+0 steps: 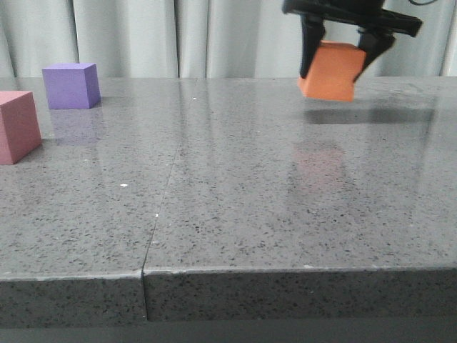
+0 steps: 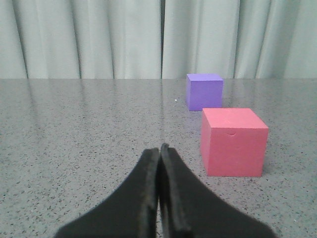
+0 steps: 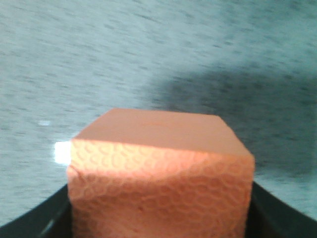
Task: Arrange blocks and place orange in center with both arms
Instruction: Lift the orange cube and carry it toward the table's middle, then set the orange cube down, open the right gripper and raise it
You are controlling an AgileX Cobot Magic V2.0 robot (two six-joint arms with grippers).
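Observation:
My right gripper (image 1: 341,66) hangs above the far right of the table, shut on the orange cube (image 1: 331,71), which is clear of the surface and slightly tilted. Seen from the right wrist, the orange cube (image 3: 161,168) fills the space between the dark fingers (image 3: 277,213). The purple cube (image 1: 70,85) rests at the far left, and the pink-red cube (image 1: 17,126) sits nearer, at the left edge. My left gripper (image 2: 160,148) is shut with nothing in it, low over the table, short of the pink-red cube (image 2: 233,141) and the purple cube (image 2: 204,91).
The grey speckled table (image 1: 235,200) has a seam (image 1: 163,200) running from front to back left of the middle. Pale curtains (image 1: 178,36) hang behind the far edge. The front edge of the table lies close to the camera.

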